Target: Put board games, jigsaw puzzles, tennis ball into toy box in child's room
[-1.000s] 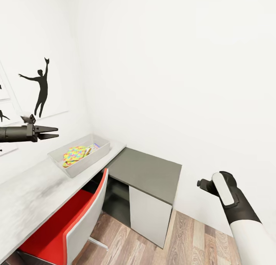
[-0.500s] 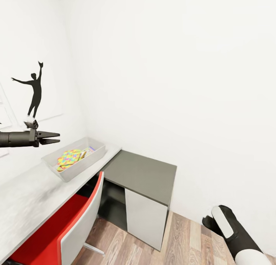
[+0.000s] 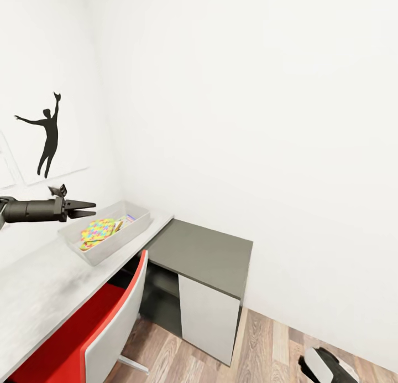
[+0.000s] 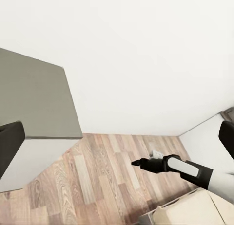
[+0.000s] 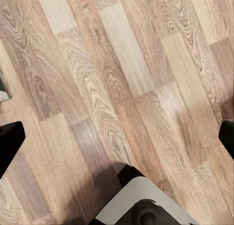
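Fingers of the left gripper [image 3: 83,209] stand apart with nothing between them; in the left wrist view the two dark fingertips [image 4: 9,144] sit at opposite edges of the picture, a wide spread. The right gripper [image 3: 303,365] is low at the bottom edge of the head view, over the floor; in the right wrist view its fingertips [image 5: 9,142] also sit far apart at the picture's edges, gripping nothing.

The toy box [image 3: 113,240] rests on the white table [image 3: 38,289], near the far end by the corner of the room. Inside it lies a jigsaw puzzle [image 3: 97,229] (bright yellow, pink, green and blue pieces), and just beyond it a smaller printed board game [image 3: 128,218], only partly visible. The left gripper hovers on the near side of the toy box, pointing right past it, not touching.

A red and white chair [image 3: 94,327] is pushed under the table. Beside the table's end stands a lower dark grey-topped cabinet [image 3: 204,255] with a white door. On the wall above the table hangs a picture with a black athlete silhouette [image 3: 47,134]. The wood-plank floor [image 3: 265,344] runs under the cabinet; the left wrist view looks past the cabinet corner to the right arm [image 4: 183,169] stretched out above those planks.
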